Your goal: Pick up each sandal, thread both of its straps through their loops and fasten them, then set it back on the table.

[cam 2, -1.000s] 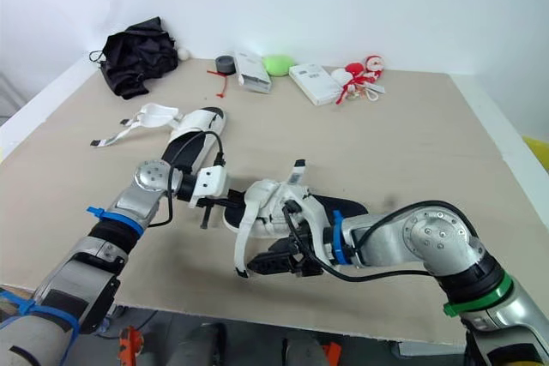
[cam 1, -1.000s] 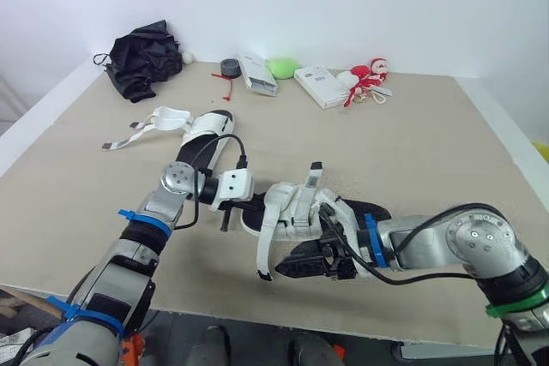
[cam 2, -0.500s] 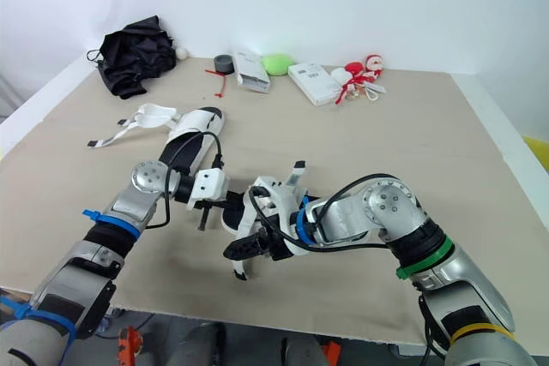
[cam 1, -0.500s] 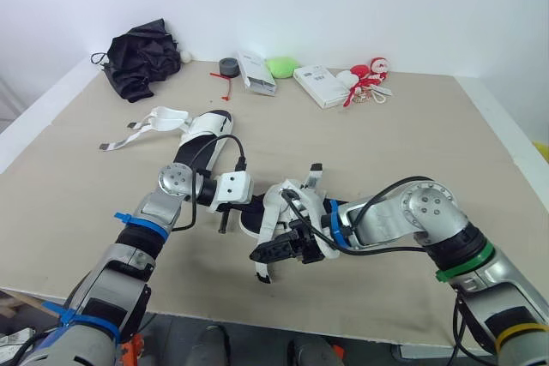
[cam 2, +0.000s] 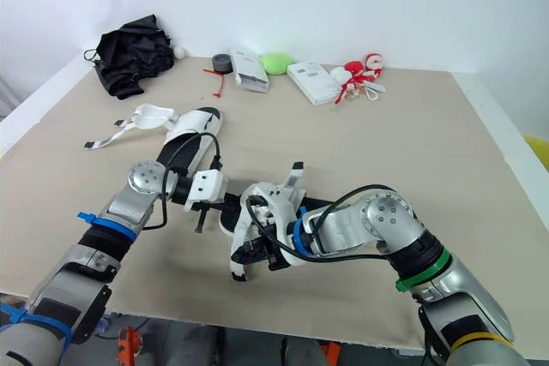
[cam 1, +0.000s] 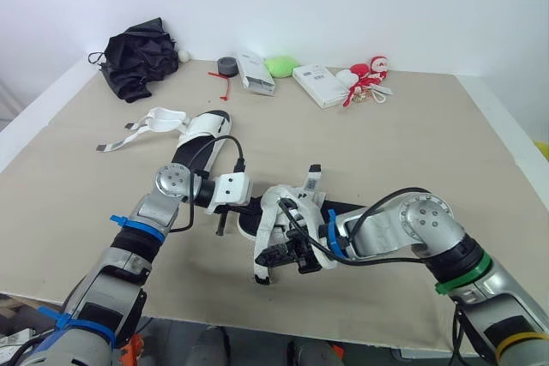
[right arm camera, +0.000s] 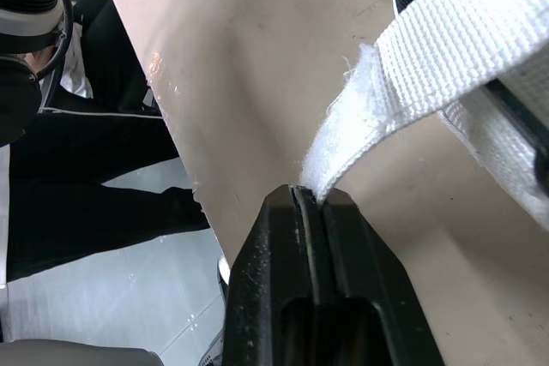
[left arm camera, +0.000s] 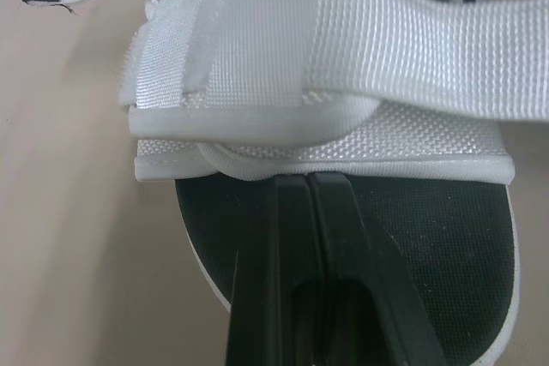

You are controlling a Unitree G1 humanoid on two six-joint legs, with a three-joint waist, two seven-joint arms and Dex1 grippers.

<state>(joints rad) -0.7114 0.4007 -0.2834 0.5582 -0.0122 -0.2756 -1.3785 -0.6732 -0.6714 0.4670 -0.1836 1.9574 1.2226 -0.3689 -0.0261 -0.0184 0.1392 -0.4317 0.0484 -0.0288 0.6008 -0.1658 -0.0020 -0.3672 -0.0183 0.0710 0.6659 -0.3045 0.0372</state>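
Sandal of white webbing on a black sole point(cam 1: 296, 205) lies on the beige tabletop point(cam 1: 429, 143), set between the robot's two claws near the front edge. The right claw point(right arm camera: 310, 198) is clamped tight on the free end of a loose white webbing strap point(cam 1: 262, 242), which runs from the sandal's upper down to the pinched fingertips, just in front of the shoe. The left claw point(left arm camera: 304, 181) comes in from the sandal's other side with its two black fingers pressed together; their tips lie over the black footbed, right at the padded edge of the front band. Whether those tips nip any of the material cannot be told.

Beyond the left claw, well apart from it, a second white and black sandal point(cam 1: 204, 130) rests flat on the table, its unfastened straps point(cam 1: 141, 126) splayed out to the side.

Far past both claws, along the table's back edge, sit a crumpled black cloth point(cam 1: 140, 59), a dark roll of tape point(cam 1: 228, 65) with a red cord point(cam 1: 225, 83) beside it, a long white box point(cam 1: 256, 73), a round green object point(cam 1: 280, 66), a flat white carton point(cam 1: 322, 86) and a red and white soft toy point(cam 1: 367, 76).
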